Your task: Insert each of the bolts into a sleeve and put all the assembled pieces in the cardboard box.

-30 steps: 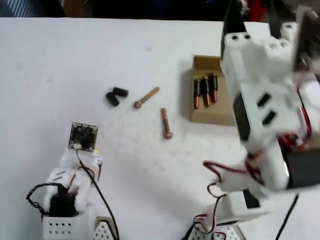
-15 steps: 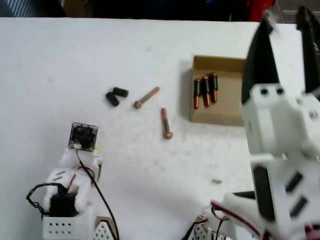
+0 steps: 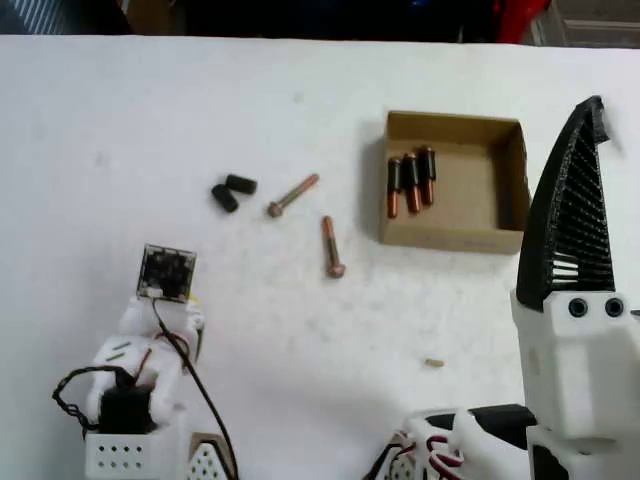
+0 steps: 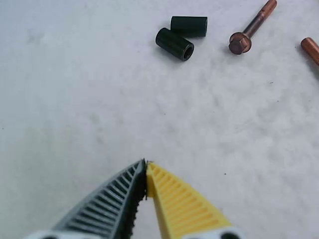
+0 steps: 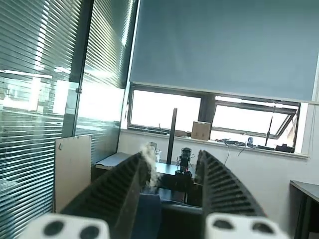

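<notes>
Two black sleeves (image 3: 233,192) lie side by side left of centre on the white table. Beside them lie two copper bolts (image 3: 292,195) (image 3: 332,246). The cardboard box (image 3: 480,215) holds three assembled pieces (image 3: 410,181) along its left wall. In the left wrist view my left gripper (image 4: 145,167) is shut and empty, low over bare table, short of the sleeves (image 4: 174,44) (image 4: 189,26) and a bolt (image 4: 251,27). My right gripper (image 5: 172,162) is open and empty, raised and aimed at the room. One black finger (image 3: 572,215) rises beside the box.
The left arm (image 3: 140,360) sits folded at the near left edge. The right arm's white body (image 3: 575,380) fills the near right corner. A tiny tan piece (image 3: 433,362) lies on the table in front of the box.
The right arm swung off the box toward the near right and tipped its gripper upward, so the whole box now shows. The left arm and the loose parts have not moved.
</notes>
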Robot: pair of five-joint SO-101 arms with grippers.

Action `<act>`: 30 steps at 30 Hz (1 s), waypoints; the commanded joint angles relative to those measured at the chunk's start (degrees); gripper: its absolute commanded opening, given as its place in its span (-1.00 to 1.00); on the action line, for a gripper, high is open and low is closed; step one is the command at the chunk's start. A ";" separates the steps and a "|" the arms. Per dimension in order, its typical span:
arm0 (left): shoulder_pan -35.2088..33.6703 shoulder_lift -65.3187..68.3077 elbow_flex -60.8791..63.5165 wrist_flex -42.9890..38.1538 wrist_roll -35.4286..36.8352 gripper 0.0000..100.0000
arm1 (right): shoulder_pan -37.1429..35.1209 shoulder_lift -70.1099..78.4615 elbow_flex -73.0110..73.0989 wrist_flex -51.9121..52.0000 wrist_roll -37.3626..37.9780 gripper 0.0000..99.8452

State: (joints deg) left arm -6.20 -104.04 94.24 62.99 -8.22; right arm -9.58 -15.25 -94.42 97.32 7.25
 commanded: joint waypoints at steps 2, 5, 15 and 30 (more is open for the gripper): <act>-0.66 -0.66 -0.35 -0.88 -0.53 -0.96 | -0.04 -0.04 5.27 1.45 0.70 -0.73; -0.66 -0.66 -0.35 -0.79 -0.53 -0.96 | -0.04 -0.04 11.60 1.45 0.70 -0.73; -0.66 -0.66 -0.35 -0.62 -0.53 -0.96 | -0.22 0.40 25.49 1.19 0.35 -0.73; -0.66 -0.66 -0.35 -0.62 -0.53 -0.96 | -0.48 0.40 56.00 -0.92 0.35 -0.72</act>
State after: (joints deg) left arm -6.20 -104.04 94.24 62.99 -8.22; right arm -9.49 -14.02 -42.73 97.23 7.25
